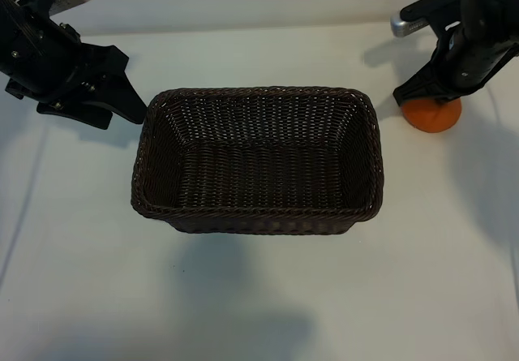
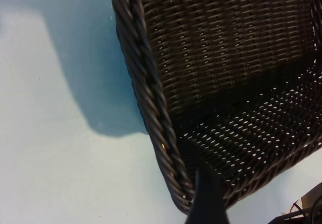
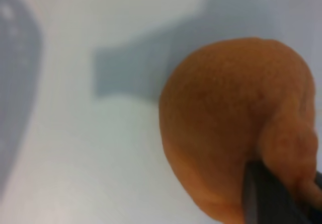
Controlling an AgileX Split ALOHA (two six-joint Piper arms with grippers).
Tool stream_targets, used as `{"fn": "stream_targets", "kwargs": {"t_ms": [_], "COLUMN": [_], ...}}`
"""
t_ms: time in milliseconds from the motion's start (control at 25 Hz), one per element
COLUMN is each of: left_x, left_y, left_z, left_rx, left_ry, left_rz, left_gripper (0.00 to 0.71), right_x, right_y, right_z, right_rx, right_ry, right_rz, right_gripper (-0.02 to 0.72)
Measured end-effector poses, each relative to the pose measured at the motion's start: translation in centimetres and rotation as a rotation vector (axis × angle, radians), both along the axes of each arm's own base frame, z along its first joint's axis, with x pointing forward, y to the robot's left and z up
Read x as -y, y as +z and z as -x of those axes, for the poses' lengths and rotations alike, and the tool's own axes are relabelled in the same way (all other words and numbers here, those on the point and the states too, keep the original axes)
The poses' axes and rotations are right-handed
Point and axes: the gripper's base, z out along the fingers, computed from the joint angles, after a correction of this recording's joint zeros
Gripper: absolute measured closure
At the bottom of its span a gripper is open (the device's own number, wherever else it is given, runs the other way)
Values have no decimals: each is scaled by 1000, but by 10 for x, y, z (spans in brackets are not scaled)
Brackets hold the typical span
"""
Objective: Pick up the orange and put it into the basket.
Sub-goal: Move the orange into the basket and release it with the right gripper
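Observation:
The orange (image 1: 434,116) lies on the white table just right of the basket's far right corner. My right gripper (image 1: 431,98) is down over it, its fingers pinching a fold of the fruit and closed against it. In the right wrist view the orange (image 3: 226,123) takes up the right part of the frame, with a dark finger (image 3: 261,194) pressed into its skin. The dark-brown wicker basket (image 1: 259,92) sits empty at the table's middle. My left gripper (image 1: 122,111) hangs open beside the basket's far left corner. Its wrist view shows the braided basket rim (image 2: 151,93) and one finger (image 2: 206,199) over it.
The white table (image 1: 259,296) spreads out in front of the basket and on both sides of it. The left arm's dark body (image 1: 49,61) stands at the far left and the right arm's (image 1: 478,28) at the far right.

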Motion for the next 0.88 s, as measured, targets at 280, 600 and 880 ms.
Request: {"fn": "stream_targets", "kwargs": {"t_ms": [280,600,880], "left_x": [0,0,0], "left_y": [0,0,0], "left_z": [0,0,0], "left_rx": [0,0,0], "left_ry": [1,1,1], "left_rz": [0,0,0], "left_gripper": [135,135,135], "right_x": [3,7,-1], "right_y": [51,112,145], "right_z": [18,55,87], "right_rx": [48,75,50], "right_ry": [-11,-26,11], "right_rz": [3,-8,-138], "right_gripper": [604,606,606]}}
